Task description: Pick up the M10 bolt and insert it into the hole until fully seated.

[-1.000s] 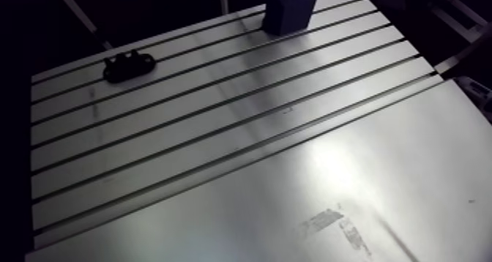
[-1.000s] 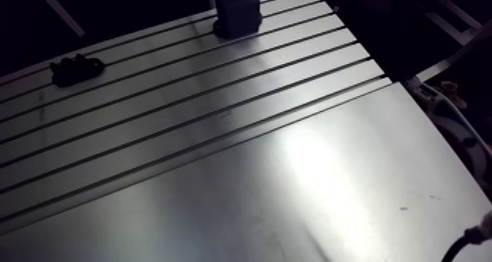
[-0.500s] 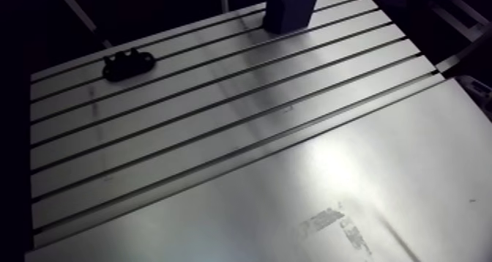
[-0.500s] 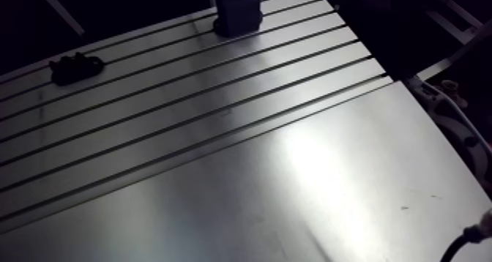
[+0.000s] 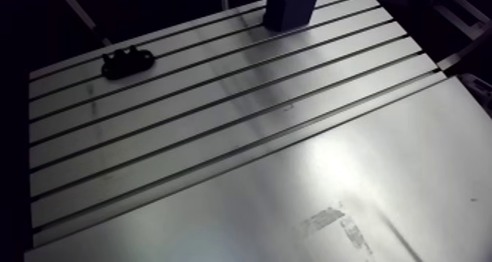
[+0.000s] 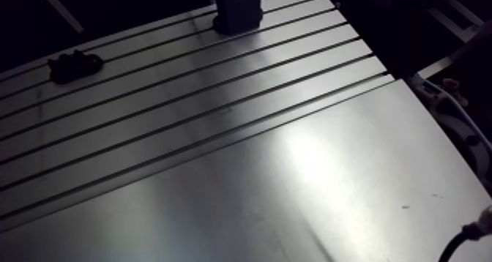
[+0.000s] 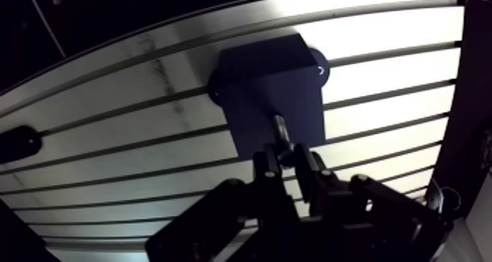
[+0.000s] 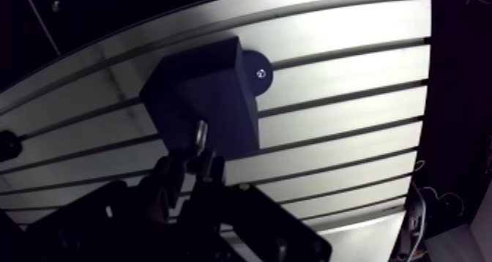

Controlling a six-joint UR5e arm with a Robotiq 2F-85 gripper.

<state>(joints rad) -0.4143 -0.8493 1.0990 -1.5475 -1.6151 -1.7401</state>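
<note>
In the wrist view my gripper (image 7: 289, 161) is shut on the M10 bolt (image 7: 281, 132). The bolt's metal shank sticks out ahead of the fingertips. Its tip is over the top face of a dark blue block (image 7: 252, 75), which stands on the slotted table (image 7: 381, 67). I cannot make out the hole in the block's dark face, nor whether the bolt touches it. In the arm view the same block (image 5: 289, 9) stands at the table's far edge, and the gripper is out of the picture.
A black fixture (image 5: 127, 61) lies on the slotted table (image 5: 220, 111) at the far left, well away from the block. A round dark disc with a small screw (image 7: 319, 69) sits at the block's far corner. A smooth metal plate (image 5: 351, 192) covers the near side.
The arm view has shifted slightly, so the block sits higher in the picture. The block and the black fixture have not moved on the table.
</note>
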